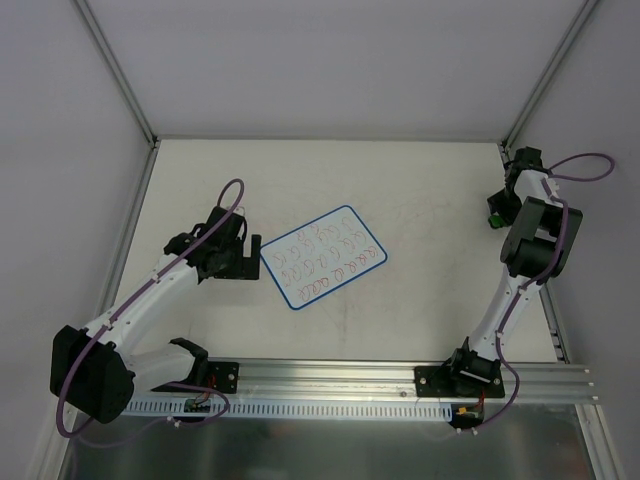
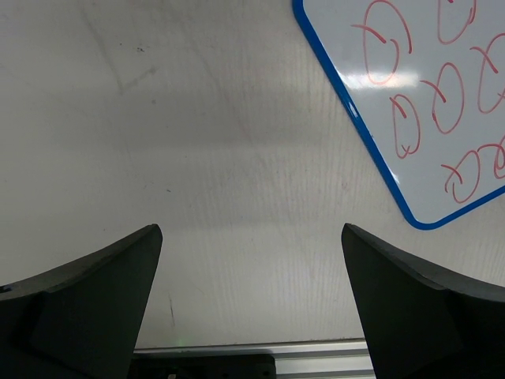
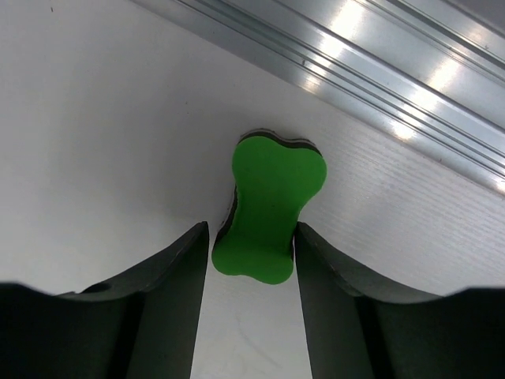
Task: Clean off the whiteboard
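Top external view, whiteboard point(image 1: 323, 257): flat, glossy white, thin blue rim, rounded corners; lying askew near the middle of the counter point(image 1: 420, 190), covered in rows of red scribbles.
Counter: matte white, faintly smudged and scratched.
Eraser point(image 3: 268, 205): green, bone-shaped, smooth top over a dark underlayer; flat on the counter at the far right, just beside a ribbed aluminium rail point(image 3: 379, 87), well apart from the whiteboard.
Left arm: white links, black joints, looping purple cable; stretched forward and inward, low over the counter.
Left hand point(image 1: 253, 258): black, spread wide, holding nothing, just beside the whiteboard's left edge; one blue-rimmed corner showing in the left wrist view.
Right arm: elbow raised, reaching toward the far right corner, wrist turned downward.
Right hand point(image 3: 251, 237): narrow, black fingers point(image 3: 170, 292) at both sides of the eraser's waist, closing on it, with the eraser resting on the counter.
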### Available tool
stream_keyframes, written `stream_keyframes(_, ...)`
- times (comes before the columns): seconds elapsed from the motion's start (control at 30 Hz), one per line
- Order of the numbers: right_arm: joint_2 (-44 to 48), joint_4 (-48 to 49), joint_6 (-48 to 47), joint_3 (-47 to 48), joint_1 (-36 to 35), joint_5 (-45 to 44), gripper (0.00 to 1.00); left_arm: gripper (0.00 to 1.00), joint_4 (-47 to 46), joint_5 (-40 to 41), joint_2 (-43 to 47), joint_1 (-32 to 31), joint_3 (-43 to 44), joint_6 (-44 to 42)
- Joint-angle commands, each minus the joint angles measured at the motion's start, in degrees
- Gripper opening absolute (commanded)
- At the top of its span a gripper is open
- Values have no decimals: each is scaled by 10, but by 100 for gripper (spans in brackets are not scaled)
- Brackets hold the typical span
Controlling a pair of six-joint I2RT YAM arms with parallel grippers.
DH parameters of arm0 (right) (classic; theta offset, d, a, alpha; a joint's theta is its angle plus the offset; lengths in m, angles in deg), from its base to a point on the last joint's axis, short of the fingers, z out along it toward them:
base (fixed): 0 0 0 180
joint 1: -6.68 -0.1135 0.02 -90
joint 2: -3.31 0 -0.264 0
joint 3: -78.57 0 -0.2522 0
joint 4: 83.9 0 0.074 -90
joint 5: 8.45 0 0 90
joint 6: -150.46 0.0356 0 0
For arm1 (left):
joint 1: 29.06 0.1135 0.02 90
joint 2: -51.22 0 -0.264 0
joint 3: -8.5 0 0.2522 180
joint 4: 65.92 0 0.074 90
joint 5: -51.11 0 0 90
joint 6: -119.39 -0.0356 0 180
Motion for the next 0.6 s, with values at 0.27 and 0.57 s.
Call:
stream_keyframes(0.27,0,-6,16,11,4,20,25,99,3,4,-3,12,2,-13)
stream_keyframes(0.57,80,-1,-80,-28,-69,36,12,99,2,-2,-8,17,1,-12)
